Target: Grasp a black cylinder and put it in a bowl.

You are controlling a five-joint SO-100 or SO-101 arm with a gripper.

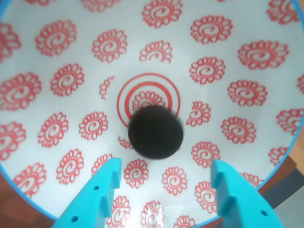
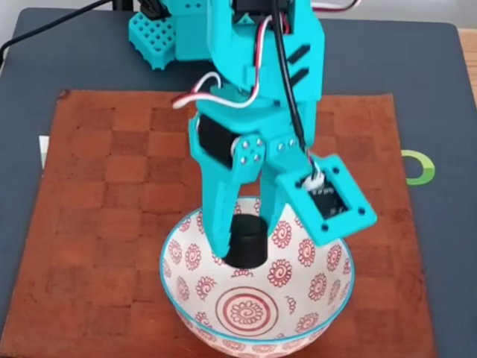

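Note:
The bowl (image 1: 57,85) is white with red rosettes and a turquoise rim, and it spreads under the wrist view. In the fixed view the bowl (image 2: 313,309) stands at the front of the board. The black cylinder (image 1: 155,132) looks blurred beside the red rings at the bowl's bottom. My turquoise gripper (image 1: 166,164) is open, and both fingers stand clear of the cylinder's sides. In the fixed view my gripper (image 2: 247,242) points down into the bowl with the black cylinder (image 2: 246,245) at its fingertips. I cannot tell whether the cylinder rests on the bowl.
The bowl stands on a brown checkered board (image 2: 97,194), which lies on a dark mat (image 2: 432,82). The arm's base (image 2: 160,33) is at the back. A green ring (image 2: 417,168) lies on the mat to the right of the board.

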